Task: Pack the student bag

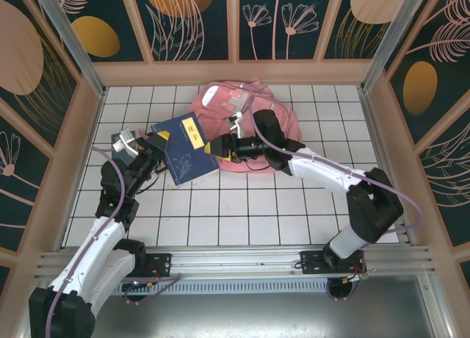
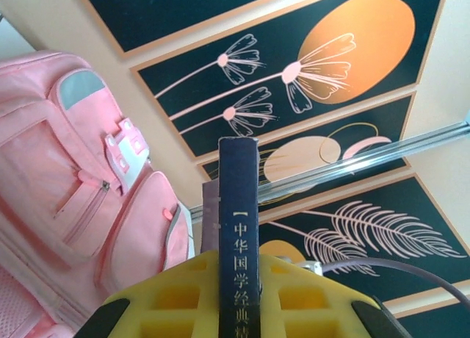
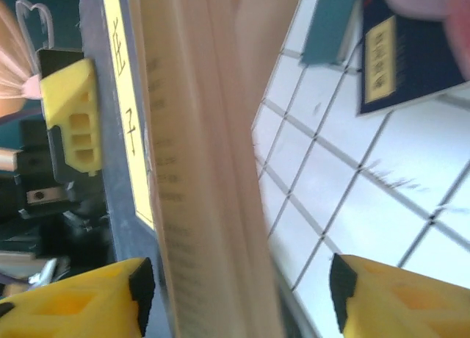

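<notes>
- White square tiles cover the table (image 1: pixel 242 206), which is walled in by dark teal panels (image 1: pixel 191 15) painted with orange discs and pale flowers.
- The student bag (image 1: pixel 253 99), pink, lies at the far middle of the table, beyond both of my grippers; from my left wrist it shows at the left (image 2: pixel 66 176), with its zipped front pockets and a buckle facing the camera.
- My left gripper (image 1: pixel 156 141) is clamped on a dark blue book (image 1: pixel 187 150), gripping it at its left edge and holding it off the tiles, tilted.
- From my left wrist, my left gripper (image 2: pixel 239 286) has the book's spine (image 2: pixel 239 198) rising between the yellow fingers (image 2: pixel 169 297), white Chinese characters running down it.
- My right gripper (image 1: pixel 218 148) sits at the book's right edge, in front of the bag.
- From my right wrist, my right gripper (image 3: pixel 239 286) has its yellow fingers (image 3: pixel 81 308) spread apart; the book (image 3: pixel 198 132) passes between them edge-on, pale pages towards the right finger, with bare tiles (image 3: pixel 352 206) visible in the gap.
- A yellow finger of my left gripper (image 3: pixel 70 114) presses the book's cover beside its yellow title strip.
- A second dark blue book (image 3: pixel 411 51) lies flat on the tiles, a teal object (image 3: pixel 330 22) just beside it; both are blurred.
</notes>
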Controlling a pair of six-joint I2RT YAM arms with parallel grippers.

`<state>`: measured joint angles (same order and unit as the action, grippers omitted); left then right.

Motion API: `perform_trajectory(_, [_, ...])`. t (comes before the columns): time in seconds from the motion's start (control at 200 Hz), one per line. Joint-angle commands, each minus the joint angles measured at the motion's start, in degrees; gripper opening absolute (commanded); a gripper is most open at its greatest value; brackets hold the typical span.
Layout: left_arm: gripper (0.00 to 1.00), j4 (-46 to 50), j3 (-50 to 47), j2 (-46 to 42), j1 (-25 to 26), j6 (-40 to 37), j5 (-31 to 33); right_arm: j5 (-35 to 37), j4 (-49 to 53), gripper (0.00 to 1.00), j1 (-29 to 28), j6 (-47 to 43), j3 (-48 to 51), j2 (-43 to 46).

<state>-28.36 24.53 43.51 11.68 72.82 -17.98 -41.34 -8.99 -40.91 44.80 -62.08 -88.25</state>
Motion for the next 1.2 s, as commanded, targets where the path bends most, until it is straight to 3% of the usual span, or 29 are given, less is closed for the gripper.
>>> perform_trajectory(0.0, [0.00,-4.4,2.7,0.8,0.2,-1.2,1.5,12.6,5.2,0.72,0.6,-1.7,1.3,5.7])
perform_trajectory(0.175, [0.00,-8.3,3.6,2.8,0.2,3.6,7.2,15.0,-1.6,0.96,1.2,9.0,5.8,9.9])
perform_trajectory(0.24, [0.00,-8.1,4.6,3.6,0.2,5.0,8.8,14.5,-4.4,0.99,1.2,12.9,7.0,10.5])
perform_trajectory(0.525, [0.00,-12.0,5.0,6.0,0.4,11.2,13.3,10.0,-29.5,0.99,-0.1,33.9,14.2,7.5])
perform_trajectory(0.886, [0.00,-12.1,6.6,7.4,1.7,12.9,14.8,13.5,-46.2,0.99,-5.7,39.1,13.6,1.2])
perform_trajectory(1.196, [0.00,-12.4,9.2,9.5,3.5,12.7,15.4,14.5,-48.4,0.99,-7.6,38.1,13.0,-2.0])
